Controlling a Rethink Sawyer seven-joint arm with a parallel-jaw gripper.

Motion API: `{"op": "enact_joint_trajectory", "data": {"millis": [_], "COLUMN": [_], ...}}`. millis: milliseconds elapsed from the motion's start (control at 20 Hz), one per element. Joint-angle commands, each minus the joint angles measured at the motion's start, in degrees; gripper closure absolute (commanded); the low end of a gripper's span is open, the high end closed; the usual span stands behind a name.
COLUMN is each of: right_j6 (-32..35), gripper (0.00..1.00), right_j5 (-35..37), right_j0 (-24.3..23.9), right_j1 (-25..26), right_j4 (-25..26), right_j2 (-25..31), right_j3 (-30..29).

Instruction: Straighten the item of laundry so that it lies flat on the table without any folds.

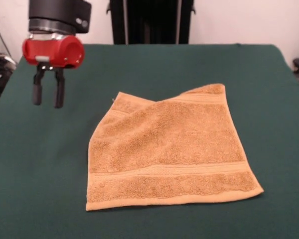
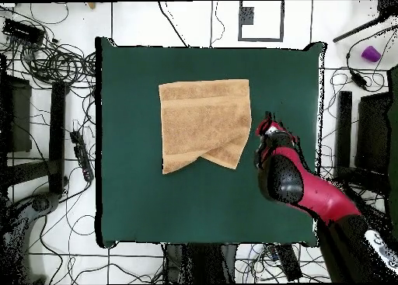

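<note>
Table [image 1: 35, 164], dark green felt-like cloth, rectangular, much bigger than the one thing lying on it. That's a golden-orange terry towel [image 1: 169, 149], roughly centre in the front view, lying mostly flat w/ a woven band stripe running near its near edge. Its far end isn't flat: the corners there are folded in over the towel so that edge comes to two slanted points w/ a notch between; rest of the cloth surface is bare green.

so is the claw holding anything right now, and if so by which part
Nothing is held. The claw hangs open and empty above the table, off to the side of the towel, not touching it.
</note>
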State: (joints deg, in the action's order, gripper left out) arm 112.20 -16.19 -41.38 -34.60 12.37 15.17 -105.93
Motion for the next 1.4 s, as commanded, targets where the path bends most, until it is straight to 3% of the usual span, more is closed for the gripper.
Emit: {"op": "enact_joint_trajectory", "data": {"millis": [50,300,650,1000,1400], "right_j6": [13.99,14.30,12.97,8.59,5.24], "gripper": [0.00,0.00,0.00,0.00,0.00], "right_j5": [-9.15,-15.72,-14.16,-14.00,-8.64], "right_j0": [7.50,9.94,10.10,4.19,3.61], "right_j1": [2.61,5.90,7.56,13.70,12.83], "right_j4": [0.95,-0.43,-0.97,9.69,14.89], "right_j2": [1.10,-0.65,-0.23,1.23,-3.21], "right_j3": [-10.87,-11.20,-9.28,-3.96,-7.45]}}
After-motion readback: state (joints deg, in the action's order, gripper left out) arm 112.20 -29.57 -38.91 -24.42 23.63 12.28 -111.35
